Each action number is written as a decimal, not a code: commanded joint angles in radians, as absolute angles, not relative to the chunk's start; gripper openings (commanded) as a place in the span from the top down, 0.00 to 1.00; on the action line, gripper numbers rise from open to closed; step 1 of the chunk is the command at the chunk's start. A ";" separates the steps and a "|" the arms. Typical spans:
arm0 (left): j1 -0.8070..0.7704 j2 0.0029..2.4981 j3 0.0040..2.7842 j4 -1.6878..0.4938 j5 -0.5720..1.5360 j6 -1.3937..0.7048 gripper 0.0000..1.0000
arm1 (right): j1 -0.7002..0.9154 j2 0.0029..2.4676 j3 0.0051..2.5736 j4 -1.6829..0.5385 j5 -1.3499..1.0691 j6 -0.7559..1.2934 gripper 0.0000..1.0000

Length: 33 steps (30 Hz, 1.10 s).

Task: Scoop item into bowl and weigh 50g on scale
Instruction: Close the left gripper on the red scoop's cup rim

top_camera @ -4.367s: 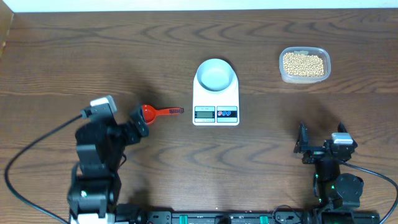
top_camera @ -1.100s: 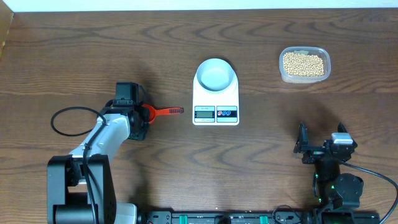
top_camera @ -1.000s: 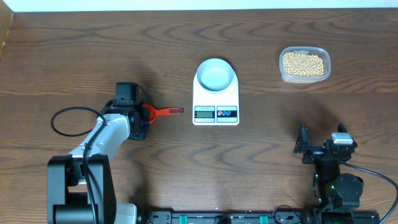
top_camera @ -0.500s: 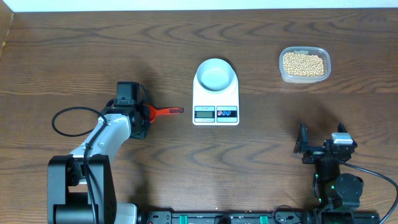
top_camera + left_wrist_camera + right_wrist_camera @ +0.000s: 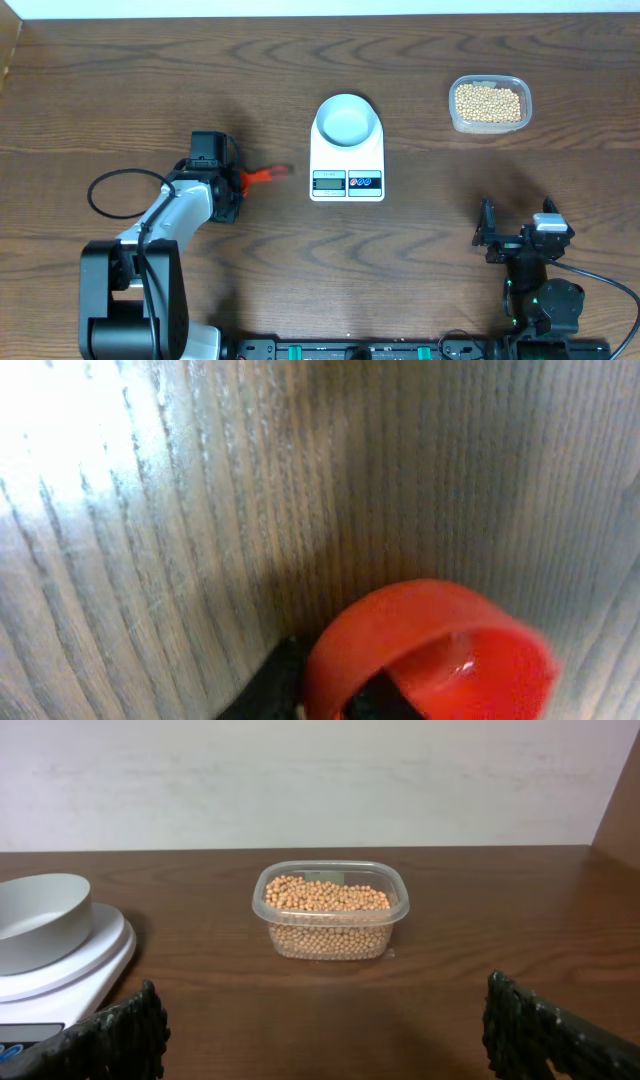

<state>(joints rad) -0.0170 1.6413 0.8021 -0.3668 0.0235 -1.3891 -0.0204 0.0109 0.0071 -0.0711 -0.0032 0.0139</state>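
Dark, strongly grained wooden surface [image 5: 120, 80] under everything, pale wall behind in the right wrist view. Left of centre in the overhead frame: left hand [image 5: 232, 188] clamped on the cup end of the red scoop [image 5: 420, 640], dark finger against the rim, handle pointing right toward the scale, probably gripped this way for carrying across to the beans. Centre frame: scale [image 5: 347, 162] with bowl [image 5: 347, 120] seated on its platform, empty, placed so for reading weight during filling. Upper right: clear tub [image 5: 452, 106] full of beans [image 5: 488, 103], well apart from the bowl. Lower right: right hand [image 5: 325, 1025] well above the surface, fingers wide apart, holding nothing, clear of the scoop's likely path.
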 commanded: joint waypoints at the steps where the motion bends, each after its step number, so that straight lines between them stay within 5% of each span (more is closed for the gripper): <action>1: -0.019 1.671 0.804 -0.376 0.018 -1.397 0.92 | -0.025 0.005 0.006 -0.076 0.001 0.002 0.01; 23: -0.016 1.660 0.805 -0.353 0.010 -1.082 0.93 | -0.025 0.005 0.006 -0.076 0.001 0.002 0.01; 33: -0.016 1.441 0.805 -0.353 -0.013 -0.796 0.93 | -0.025 0.005 0.006 -0.076 0.001 0.002 0.01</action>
<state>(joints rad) -0.0170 1.5131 0.8028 -0.3504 0.0139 -0.9325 -0.0204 0.0109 0.0071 -0.0708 -0.0029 0.0135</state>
